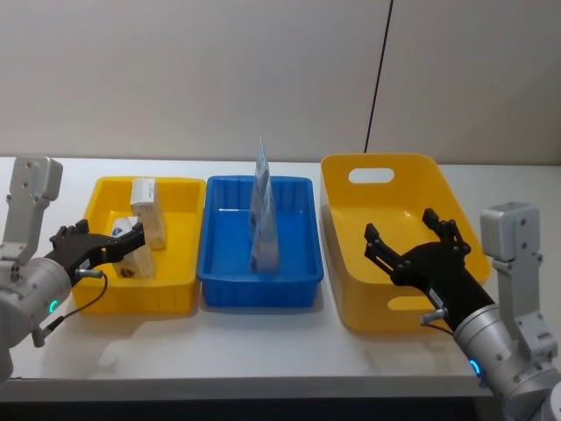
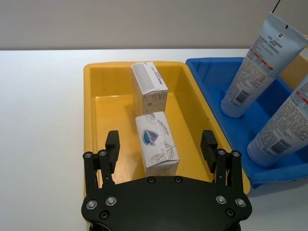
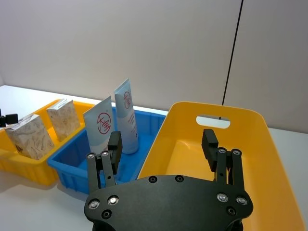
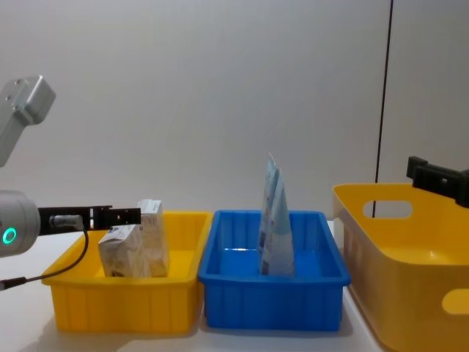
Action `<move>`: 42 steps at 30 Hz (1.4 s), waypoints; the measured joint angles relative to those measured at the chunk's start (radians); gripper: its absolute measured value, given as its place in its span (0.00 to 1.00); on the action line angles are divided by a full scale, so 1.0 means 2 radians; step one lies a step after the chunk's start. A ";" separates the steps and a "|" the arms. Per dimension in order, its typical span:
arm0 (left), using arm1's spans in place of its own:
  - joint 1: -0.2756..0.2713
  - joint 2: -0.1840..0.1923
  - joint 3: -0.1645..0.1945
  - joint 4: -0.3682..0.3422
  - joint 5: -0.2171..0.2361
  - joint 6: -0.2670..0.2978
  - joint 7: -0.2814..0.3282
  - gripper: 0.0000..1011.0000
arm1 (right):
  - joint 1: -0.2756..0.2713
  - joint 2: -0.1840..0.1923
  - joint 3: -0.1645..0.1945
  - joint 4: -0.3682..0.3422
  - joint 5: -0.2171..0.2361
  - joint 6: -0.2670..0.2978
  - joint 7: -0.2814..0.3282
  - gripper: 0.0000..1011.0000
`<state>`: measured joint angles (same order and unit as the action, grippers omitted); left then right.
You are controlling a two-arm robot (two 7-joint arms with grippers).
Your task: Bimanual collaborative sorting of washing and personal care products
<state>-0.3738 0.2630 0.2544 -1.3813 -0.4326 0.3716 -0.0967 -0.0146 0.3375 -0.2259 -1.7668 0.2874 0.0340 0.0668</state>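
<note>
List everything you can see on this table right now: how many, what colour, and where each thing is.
cartons: two, beige-white with leaf print, inside the small yellow tray
tubes: two, light blue and white, standing close together in the blue tray
small yellow tray: one, yellow, on the robot's left side of the table
blue tray: one, blue, in the middle, between the two yellow containers
large yellow basket: one, yellow, with handle slots, on the right
table: one, white, under all three containers
cable: one, black, running down the wall behind
left gripper: one, black, open, above the small yellow tray
right gripper: one, black, open, above the large yellow basket
</note>
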 joint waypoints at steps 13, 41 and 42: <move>-0.018 -0.008 0.000 0.020 -0.002 0.041 -0.001 0.99 | 0.000 0.000 0.000 0.000 0.000 0.000 0.000 0.99; -0.036 -0.024 0.004 0.055 0.005 0.065 -0.011 0.99 | 0.000 0.000 0.000 0.000 0.000 0.000 0.000 0.99; -0.037 -0.024 0.004 0.058 0.006 0.064 -0.012 0.99 | 0.000 0.000 0.000 0.000 0.000 0.000 0.000 0.99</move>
<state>-0.4488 0.2144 0.2622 -1.2656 -0.4209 0.4996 -0.1212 -0.0147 0.3375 -0.2258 -1.7668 0.2873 0.0340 0.0668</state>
